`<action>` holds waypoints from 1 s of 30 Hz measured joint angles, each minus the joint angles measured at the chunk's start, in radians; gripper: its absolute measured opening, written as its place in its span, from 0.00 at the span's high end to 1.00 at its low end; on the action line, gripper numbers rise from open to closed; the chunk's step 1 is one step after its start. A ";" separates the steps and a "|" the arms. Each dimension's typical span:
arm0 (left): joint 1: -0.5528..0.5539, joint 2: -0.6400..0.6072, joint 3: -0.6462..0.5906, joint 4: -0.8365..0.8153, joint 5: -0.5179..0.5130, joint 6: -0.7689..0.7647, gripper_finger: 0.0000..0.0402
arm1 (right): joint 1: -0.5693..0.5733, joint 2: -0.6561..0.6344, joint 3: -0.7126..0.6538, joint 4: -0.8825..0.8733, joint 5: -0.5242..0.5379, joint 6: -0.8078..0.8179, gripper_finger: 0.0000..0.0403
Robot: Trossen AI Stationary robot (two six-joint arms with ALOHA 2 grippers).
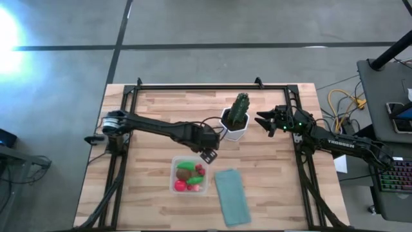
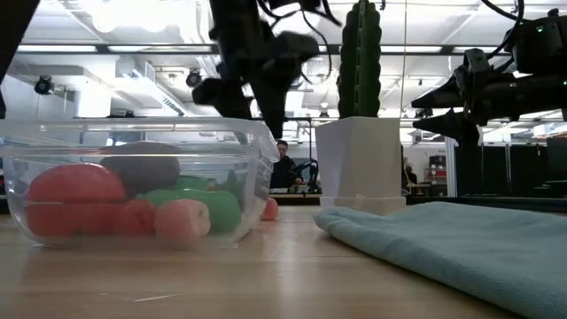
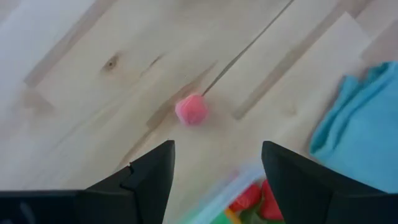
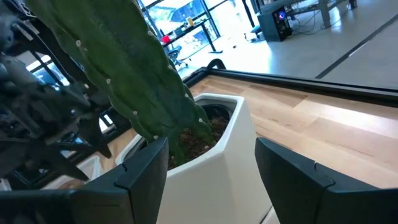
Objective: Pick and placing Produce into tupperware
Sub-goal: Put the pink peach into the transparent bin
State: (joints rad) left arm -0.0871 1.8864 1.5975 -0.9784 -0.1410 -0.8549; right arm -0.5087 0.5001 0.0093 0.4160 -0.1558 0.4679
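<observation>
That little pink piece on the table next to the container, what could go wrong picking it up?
The pink piece is small and round, so the left gripper's open fingers could nudge it and send it rolling. It lies clear of the container wall and the teal cloth, so a finger is unlikely to bump either.

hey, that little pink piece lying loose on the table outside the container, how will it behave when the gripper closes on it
The pink piece looks round, so it will probably roll on the smooth wooden table if one finger nudges it first. It is small beside the open left gripper, so likely light. Its fuzzy look hints at softness, though that is uncertain.
</observation>
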 joint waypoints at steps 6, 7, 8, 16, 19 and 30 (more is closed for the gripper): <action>0.019 0.087 -0.001 0.030 -0.003 0.004 0.44 | 0.000 0.000 0.000 0.000 0.000 0.000 0.42; 0.022 0.105 0.000 0.028 -0.003 0.003 0.44 | 0.000 0.001 0.000 0.000 0.000 0.000 0.42; 0.025 0.119 0.000 0.026 -0.003 0.003 0.44 | 0.000 0.000 0.000 0.000 0.000 0.000 0.42; 0.033 0.203 0.028 0.027 0.004 -0.003 0.44 | 0.000 0.000 0.000 0.000 0.000 0.000 0.42; 0.035 0.208 0.033 0.039 0.004 -0.002 0.44 | 0.000 0.000 0.000 0.000 0.000 0.000 0.42; 0.050 0.223 0.027 0.053 0.035 -0.002 0.44 | 0.000 0.000 0.000 0.000 0.000 0.000 0.42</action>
State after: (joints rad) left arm -0.0376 2.1090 1.6245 -0.9251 -0.1062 -0.8574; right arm -0.5083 0.5003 0.0093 0.4164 -0.1558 0.4679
